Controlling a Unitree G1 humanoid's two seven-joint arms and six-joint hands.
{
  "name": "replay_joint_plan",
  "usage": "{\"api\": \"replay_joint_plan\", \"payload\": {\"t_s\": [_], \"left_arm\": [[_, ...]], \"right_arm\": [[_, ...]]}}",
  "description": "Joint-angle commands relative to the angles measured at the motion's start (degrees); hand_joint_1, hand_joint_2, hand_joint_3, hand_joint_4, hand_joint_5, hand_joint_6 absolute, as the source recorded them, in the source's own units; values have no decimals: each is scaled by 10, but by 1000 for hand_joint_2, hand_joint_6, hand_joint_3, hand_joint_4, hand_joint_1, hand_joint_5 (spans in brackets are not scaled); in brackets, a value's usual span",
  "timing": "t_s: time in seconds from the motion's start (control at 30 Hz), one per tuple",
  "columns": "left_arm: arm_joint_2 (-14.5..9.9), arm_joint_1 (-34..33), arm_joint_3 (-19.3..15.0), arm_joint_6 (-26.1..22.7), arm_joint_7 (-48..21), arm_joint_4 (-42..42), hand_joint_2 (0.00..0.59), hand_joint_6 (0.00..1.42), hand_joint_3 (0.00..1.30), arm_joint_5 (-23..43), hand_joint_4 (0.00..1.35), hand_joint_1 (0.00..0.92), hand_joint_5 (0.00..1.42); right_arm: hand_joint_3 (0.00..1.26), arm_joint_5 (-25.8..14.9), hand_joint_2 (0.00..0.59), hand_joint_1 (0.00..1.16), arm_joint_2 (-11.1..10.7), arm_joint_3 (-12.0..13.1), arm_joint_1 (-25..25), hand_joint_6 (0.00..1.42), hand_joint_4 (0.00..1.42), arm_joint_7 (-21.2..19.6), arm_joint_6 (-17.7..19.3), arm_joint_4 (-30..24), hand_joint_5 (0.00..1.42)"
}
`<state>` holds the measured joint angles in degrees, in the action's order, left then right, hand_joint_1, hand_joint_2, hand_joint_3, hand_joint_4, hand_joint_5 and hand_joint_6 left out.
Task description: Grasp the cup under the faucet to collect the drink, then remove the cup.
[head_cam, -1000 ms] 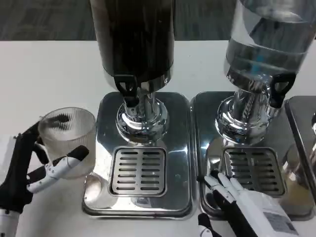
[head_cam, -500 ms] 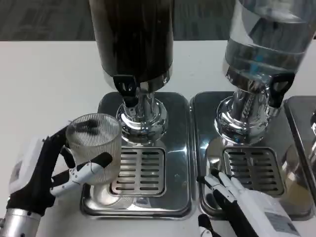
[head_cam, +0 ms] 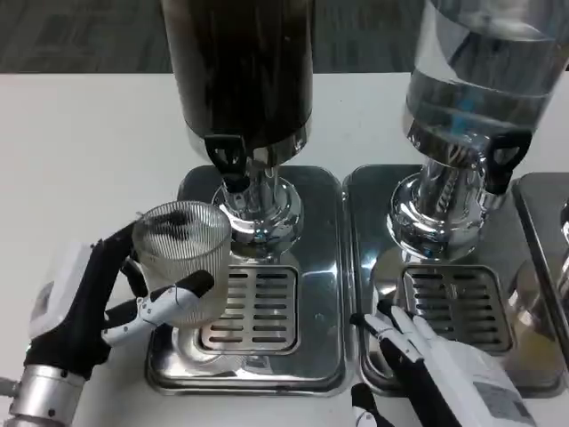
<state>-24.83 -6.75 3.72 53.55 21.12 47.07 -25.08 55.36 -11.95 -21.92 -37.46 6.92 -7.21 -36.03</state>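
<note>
Rightward shift of the left hand (head_cam: 84,307) with the cup (head_cam: 182,262) since a second ago: the cup was out over bare table left of the tray, and now it overlaps the tray's left edge, just left of the grille. Most of that travel came in the first half-second; the last half-second added only a small nudge further in. The right hand is where it was.

Judgement: the carry is mostly done but the cup is not yet under the spout. It sits left of and forward of the black tap (head_cam: 227,160), so more travel right and back seems needed before any pour.

Count, largest down:
- One white table (head_cam: 80,142).
- Two drink dispensers: dark one (head_cam: 240,71) at centre, clear one (head_cam: 484,71) holding a clear liquid at right.
- Two full metal drip trays (head_cam: 258,276), (head_cam: 444,285), each with a slotted grille; the edge of a third shows at far right.
- Two taps, black handles, one per dispenser.
- Two hands.
- One ribbed clear cup, upright; whether it holds anything I cannot tell.

Left hand: wrapped round the cup from the left, thumb across the near side, holding it. Right hand (head_cam: 427,365): fingers extended side by side, holding nothing, lying at the near edge of the right tray.
</note>
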Motion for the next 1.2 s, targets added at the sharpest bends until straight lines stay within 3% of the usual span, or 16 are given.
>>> {"api": "replay_joint_plan", "payload": {"t_s": [0.03, 0.8, 1.03, 1.2], "left_arm": [[2, -26, 9, 15, -1, 19, 162, 1028, 425, -3, 454, 272, 787], [7, -87, 65, 22, -14, 95, 169, 1020, 415, -26, 450, 301, 789], [3, -99, 80, 14, -24, 100, 165, 897, 373, -36, 401, 163, 717], [-3, -103, 91, 2, -30, 99, 165, 787, 331, -41, 360, 116, 643]], "right_arm": [[127, 6, 525, 582, 3, -3, -5, 47, 0, -11, -1, 4, 0], [128, 12, 531, 594, 15, -19, -23, 64, 0, -30, -4, 5, 0], [128, 15, 532, 594, 21, -22, -21, 65, 0, -30, -4, 7, 0], [128, 16, 529, 597, 27, -23, -18, 65, 0, -32, -3, 12, 0]]}}
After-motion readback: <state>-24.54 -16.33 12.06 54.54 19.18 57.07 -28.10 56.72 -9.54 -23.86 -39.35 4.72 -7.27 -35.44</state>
